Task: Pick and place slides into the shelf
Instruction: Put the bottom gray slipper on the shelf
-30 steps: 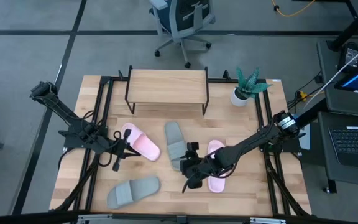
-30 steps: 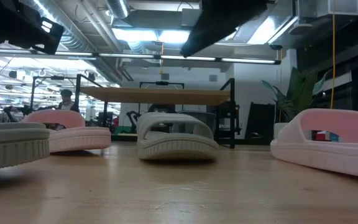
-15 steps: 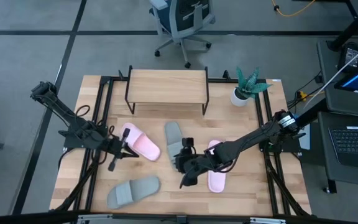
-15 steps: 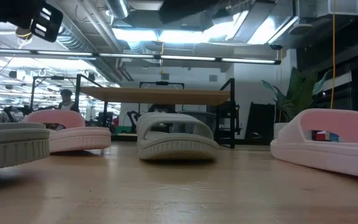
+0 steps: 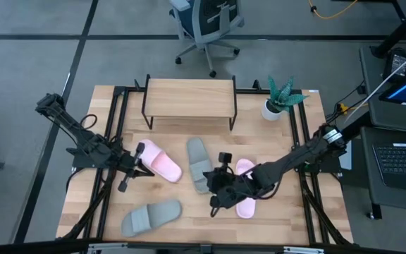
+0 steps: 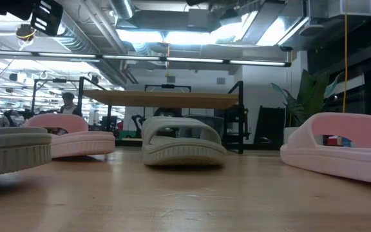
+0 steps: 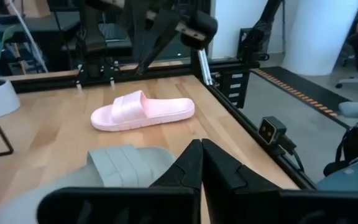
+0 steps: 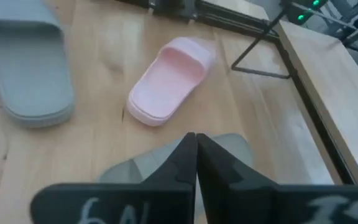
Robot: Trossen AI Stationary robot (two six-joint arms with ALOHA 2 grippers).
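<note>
Four slides lie sole-down on the table: a pink slide [image 5: 159, 161] at the left, a grey-green slide [image 5: 199, 164] in the middle, a second pink slide [image 5: 244, 192] at the right, and a second grey-green slide [image 5: 151, 216] near the front left. The shelf [image 5: 189, 99] stands at the far edge with nothing on its top. My left gripper [image 5: 142, 168] hangs shut above the left pink slide's near side. My right gripper [image 5: 208, 184] hangs shut above the near end of the middle grey-green slide [image 8: 135, 167]. Both grippers are well above the table.
A potted plant [image 5: 279, 99] stands at the far right, beside the shelf. Black frame rails [image 5: 115, 134] run along the table's left and right sides. An office chair [image 5: 206, 25] stands on the floor beyond the table.
In the low view, both arms have risen: the right one filled the upper middle of the picture and now only edges its top, and the left one sits higher at the top left. No slide has moved.
</note>
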